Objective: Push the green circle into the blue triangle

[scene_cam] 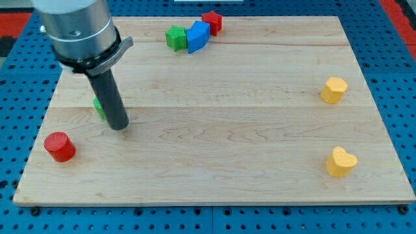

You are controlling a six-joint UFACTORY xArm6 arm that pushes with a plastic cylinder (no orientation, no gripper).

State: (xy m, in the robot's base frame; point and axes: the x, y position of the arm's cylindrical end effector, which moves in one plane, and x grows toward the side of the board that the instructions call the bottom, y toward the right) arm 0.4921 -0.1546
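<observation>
The green circle [97,106] lies on the wooden board [227,130] at the view's left. It is mostly hidden behind my rod, and only a sliver shows at the rod's left edge. My tip [119,127] rests on the board just right of and below that sliver, close to it or touching it. The blue triangle [197,36] lies near the top edge, far up and to the right of the tip. It sits between a green star [174,37] and a red star [212,22] and touches both.
A red cylinder [60,146] stands near the board's left edge, below and left of the tip. Two yellow blocks lie at the right, a hexagon at mid height [334,90] and a heart lower [340,161].
</observation>
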